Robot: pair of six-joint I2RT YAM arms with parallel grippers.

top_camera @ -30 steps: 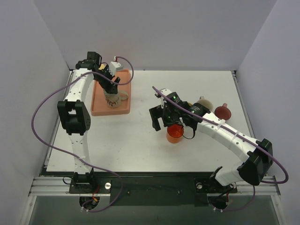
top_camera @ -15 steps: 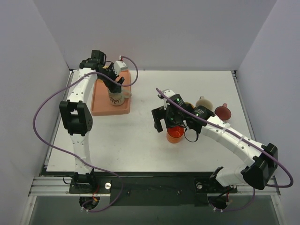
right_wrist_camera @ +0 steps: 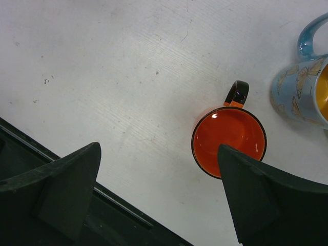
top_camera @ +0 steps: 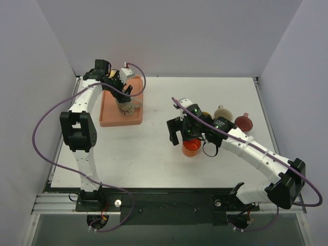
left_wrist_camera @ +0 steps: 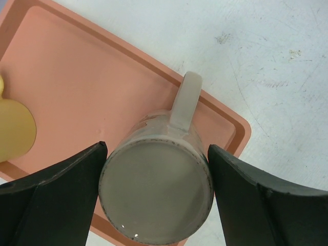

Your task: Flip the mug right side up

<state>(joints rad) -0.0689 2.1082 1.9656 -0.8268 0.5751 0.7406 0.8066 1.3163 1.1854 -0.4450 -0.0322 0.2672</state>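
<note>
A grey mug (left_wrist_camera: 156,192) stands upside down on the pink tray (left_wrist_camera: 77,87), its flat base up and its handle pointing toward the tray's right rim. My left gripper (left_wrist_camera: 157,148) is open and straddles the mug, one finger close on each side; I cannot tell whether they touch it. From above, the mug (top_camera: 124,107) sits under the left gripper (top_camera: 123,97) at the tray's (top_camera: 110,120) right half. My right gripper (right_wrist_camera: 159,147) hangs open over bare table near mid-table (top_camera: 179,134), holding nothing.
An orange mug (right_wrist_camera: 229,141) (top_camera: 191,147) stands upright beside the right gripper's finger. A blue butterfly mug (right_wrist_camera: 300,97) is just beyond it. A beige item (top_camera: 223,113) and a maroon one (top_camera: 244,122) lie further right. A yellow object (left_wrist_camera: 15,128) rests in the tray.
The left wrist has shifted a little around the grey mug, which stays on the tray. The right arm has drifted slightly right above the orange mug.
</note>
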